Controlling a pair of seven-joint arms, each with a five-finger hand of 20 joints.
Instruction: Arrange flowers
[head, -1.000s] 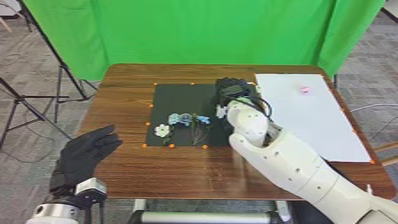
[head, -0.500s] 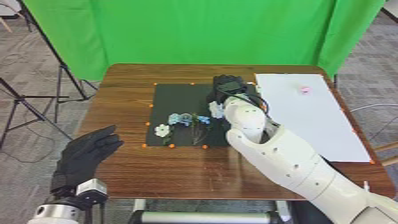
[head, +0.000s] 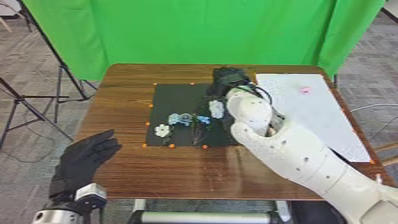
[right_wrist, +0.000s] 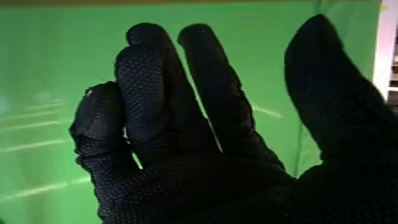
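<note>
Where the black sheet (head: 173, 97) reaches its far right part, the right hand (head: 229, 77) is seen above it and past its far edge. In the right wrist view, that hand's (right_wrist: 195, 185) fingers are straight with gaps between some of them, the thumb well apart from them, and nothing is held. Just nearer the robot than the hand, a pale flower (head: 216, 109) lies on the sheet's right part, beside the white right arm (head: 253, 112). Farther left, near the middle of the sheet, are a small blue flower (head: 204, 120) and a light blue cluster (head: 179, 118), with thin stems running toward the sheet's near edge. A white flower (head: 162, 130) lies at its near left part. To the right of the sheet is a white board (head: 333, 122), with a pink flower (head: 305, 90) on its far part. Left of the sheet and nearer the robot, the left hand (head: 82, 159) has its fingers extended and holds nothing. Around the sheet spreads the brown table (head: 178, 175); beyond it hangs a green curtain (head: 213, 32).
</note>
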